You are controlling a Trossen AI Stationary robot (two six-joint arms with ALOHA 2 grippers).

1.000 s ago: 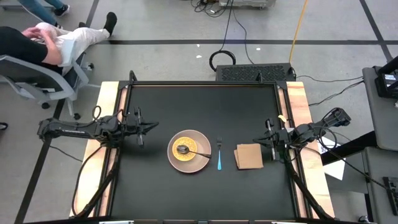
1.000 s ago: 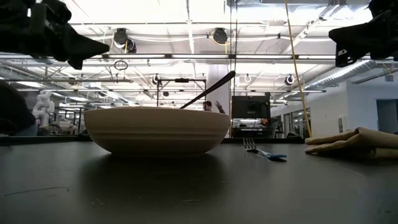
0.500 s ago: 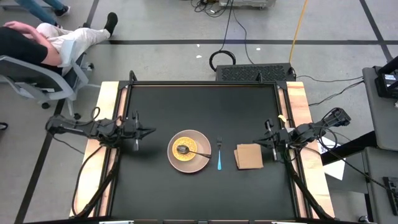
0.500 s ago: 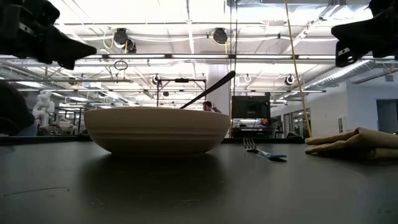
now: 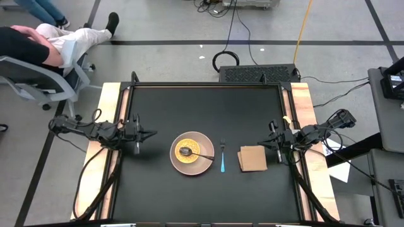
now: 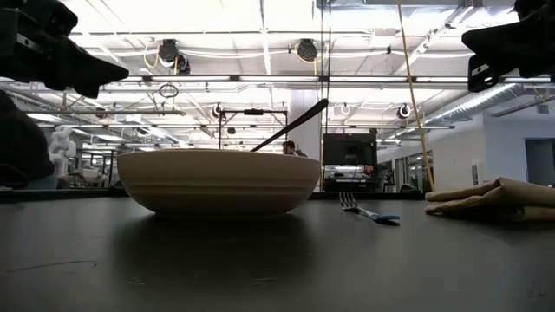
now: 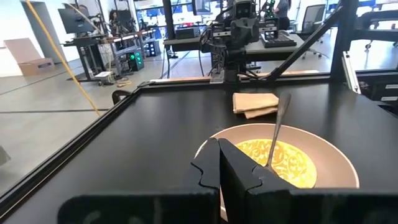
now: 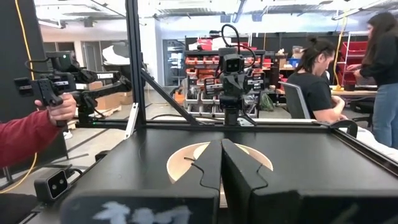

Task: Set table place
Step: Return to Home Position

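A pale pink bowl point(image 5: 203, 145) sits mid-table with something yellow in it and a silver spoon point(image 5: 197, 153) lying in the bowl, handle over the rim. The blue-handled fork point(image 5: 222, 157) lies flat to the bowl's right, and the tan-brown napkin point(image 5: 252, 158) lies flat right of the fork. My left gripper point(image 5: 151, 133) hovers shut near the table's left edge, apart from the bowl point(image 7: 336, 163). My right gripper point(image 5: 273, 140) hovers shut near the right edge, beside the napkin.
Wooden strips point(image 5: 108, 113) border the table on both sides. A person sits on a chair point(image 5: 38, 44) beyond the far left corner. People show in the room in the right wrist view, and a red-sleeved hand point(image 8: 59, 109) holds a device. Bare black tabletop point(image 5: 202, 107) lies toward the far edge.
My left arm has drawn back toward the table's left edge, away from the bowl, its gripper staying shut. The bowl, spoon, fork and napkin have kept their places.
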